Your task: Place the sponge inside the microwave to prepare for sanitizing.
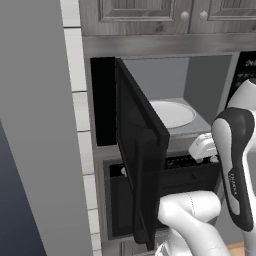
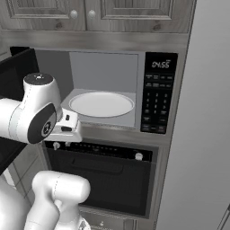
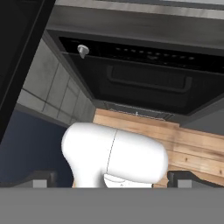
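Observation:
The microwave (image 2: 104, 67) stands open, with its black door (image 1: 140, 150) swung out to the left. Its grey cavity holds a white round turntable (image 2: 101, 104) with nothing on it, and the black keypad panel (image 2: 157, 96) is on its right. The sponge is out of view. My hand (image 2: 67, 126) hangs just in front of the microwave's lower left lip and points downward. In the hand view my gripper (image 3: 112, 180) is open, with its dark fingertips (image 3: 41, 178) far apart and nothing between them.
A black oven (image 2: 103, 179) with a knob (image 3: 82, 50) and handle sits right under the microwave. Wood cabinets (image 2: 90, 13) hang above. A tall grey panel (image 2: 202, 134) rises on the right, another (image 1: 35, 125) on the left. Wooden floor (image 3: 197, 148) lies below.

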Motion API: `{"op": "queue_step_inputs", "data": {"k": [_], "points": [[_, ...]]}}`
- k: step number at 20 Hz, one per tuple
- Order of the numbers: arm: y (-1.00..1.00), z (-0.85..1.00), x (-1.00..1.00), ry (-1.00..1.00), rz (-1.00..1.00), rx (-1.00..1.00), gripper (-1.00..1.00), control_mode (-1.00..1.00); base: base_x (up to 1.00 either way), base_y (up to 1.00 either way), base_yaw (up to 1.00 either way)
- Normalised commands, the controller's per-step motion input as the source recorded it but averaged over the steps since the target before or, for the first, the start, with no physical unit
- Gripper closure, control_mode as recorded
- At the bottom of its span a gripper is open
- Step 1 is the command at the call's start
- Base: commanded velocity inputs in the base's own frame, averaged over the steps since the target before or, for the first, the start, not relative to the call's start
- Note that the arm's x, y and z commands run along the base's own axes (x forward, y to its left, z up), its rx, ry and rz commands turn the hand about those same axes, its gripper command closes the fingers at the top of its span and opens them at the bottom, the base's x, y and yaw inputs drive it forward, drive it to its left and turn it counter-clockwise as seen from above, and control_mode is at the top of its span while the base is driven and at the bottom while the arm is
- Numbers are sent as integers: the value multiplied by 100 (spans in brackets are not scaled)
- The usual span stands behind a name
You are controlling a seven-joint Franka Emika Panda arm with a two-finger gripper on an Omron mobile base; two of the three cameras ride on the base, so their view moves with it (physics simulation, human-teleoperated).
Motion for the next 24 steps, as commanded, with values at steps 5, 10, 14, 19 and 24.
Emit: {"op": "queue_step_inputs", "data": {"k": [5,10,14,19,24], "points": [[0,0,0,0,0,0,-100,100,0,0,0],[0,0,0,0,0,0,-100,100,-5,0,0],[0,0,0,0,0,0,-100,100,-46,-8,0],[0,0,0,0,0,0,-100,100,-53,-7,0],[0,0,0,0,0,0,-100,100,-49,-7,0]]}}
